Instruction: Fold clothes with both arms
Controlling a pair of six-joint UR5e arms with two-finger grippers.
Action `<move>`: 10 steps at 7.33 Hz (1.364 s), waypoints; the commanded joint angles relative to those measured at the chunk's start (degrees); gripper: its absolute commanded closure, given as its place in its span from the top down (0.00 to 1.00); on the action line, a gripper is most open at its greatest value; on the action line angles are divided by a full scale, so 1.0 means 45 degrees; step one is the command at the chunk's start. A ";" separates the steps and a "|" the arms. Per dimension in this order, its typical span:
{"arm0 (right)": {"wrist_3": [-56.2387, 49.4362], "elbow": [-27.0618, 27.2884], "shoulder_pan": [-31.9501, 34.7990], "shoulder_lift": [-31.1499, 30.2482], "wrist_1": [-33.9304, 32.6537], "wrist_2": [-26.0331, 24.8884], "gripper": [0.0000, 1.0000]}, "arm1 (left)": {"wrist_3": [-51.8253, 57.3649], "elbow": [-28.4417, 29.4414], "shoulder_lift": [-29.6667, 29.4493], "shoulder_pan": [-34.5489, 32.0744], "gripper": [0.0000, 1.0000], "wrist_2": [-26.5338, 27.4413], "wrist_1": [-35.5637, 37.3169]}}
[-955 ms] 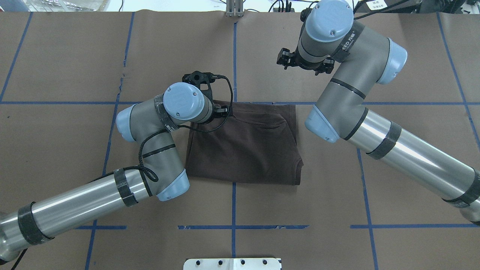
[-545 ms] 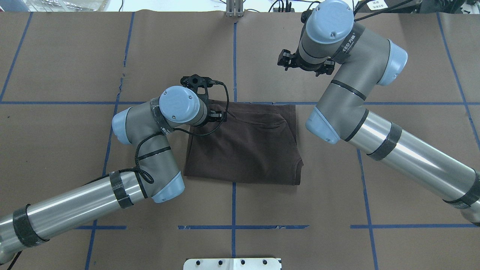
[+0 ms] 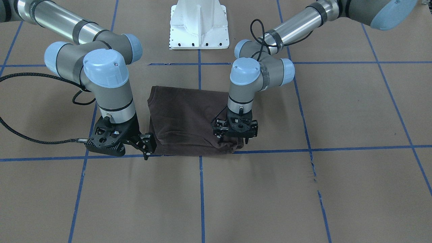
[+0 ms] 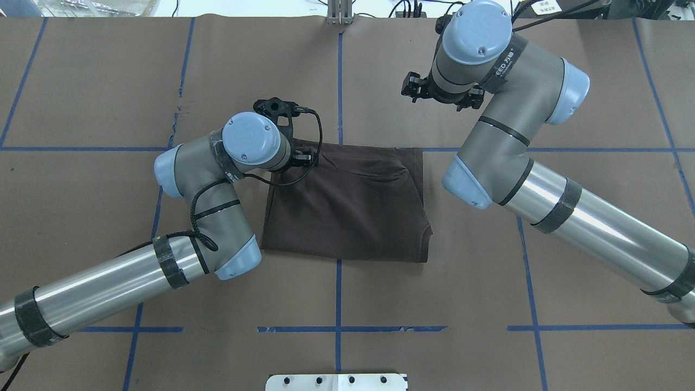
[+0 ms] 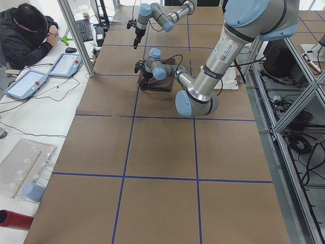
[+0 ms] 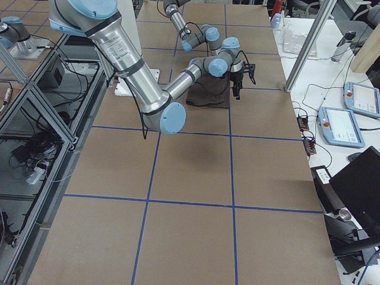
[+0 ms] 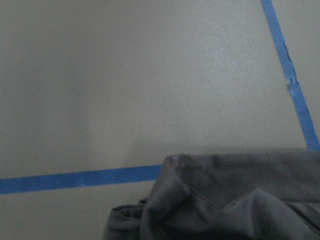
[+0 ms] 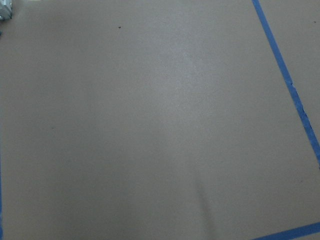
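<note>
The dark brown T-shirt [image 4: 347, 206] lies folded into a rough rectangle at the table's middle; it also shows in the front view [image 3: 182, 118]. My left gripper [image 3: 235, 143] is open at a bunched far-left corner of the shirt, low at the table. In the overhead view it [image 4: 296, 157] sits mostly under its wrist. The left wrist view shows the puckered corner [image 7: 230, 200] beside blue tape. My right gripper [image 3: 147, 146] is open and empty, held above the table just off the shirt's far-right corner. Its wrist view shows only bare paper.
Brown paper with blue tape lines [image 4: 337, 81] covers the table. The white base pedestal [image 3: 199, 23] stands at the robot's side. An operator [image 5: 28, 30] sits at a side table with tablets, beyond the far edge.
My left arm has moved left and slightly away from the base, and the shirt has slid a little left with it. The right arm has barely moved.
</note>
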 commanded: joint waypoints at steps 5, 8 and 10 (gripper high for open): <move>-0.0119 0.0033 -0.0116 -0.0039 -0.0019 0.0070 1.00 | 0.1332 0.0365 0.0272 -0.1699 1.00 -0.0153 -0.0016; -0.2743 0.1666 0.0891 -0.1553 -0.0254 0.1586 1.00 | 0.2672 -0.4636 0.2140 -0.1970 1.00 -0.0970 0.2490; -0.6680 0.3384 0.2861 -0.3972 -0.0855 0.3286 1.00 | 0.4313 -0.7906 0.4460 -0.2807 1.00 -0.1651 0.3595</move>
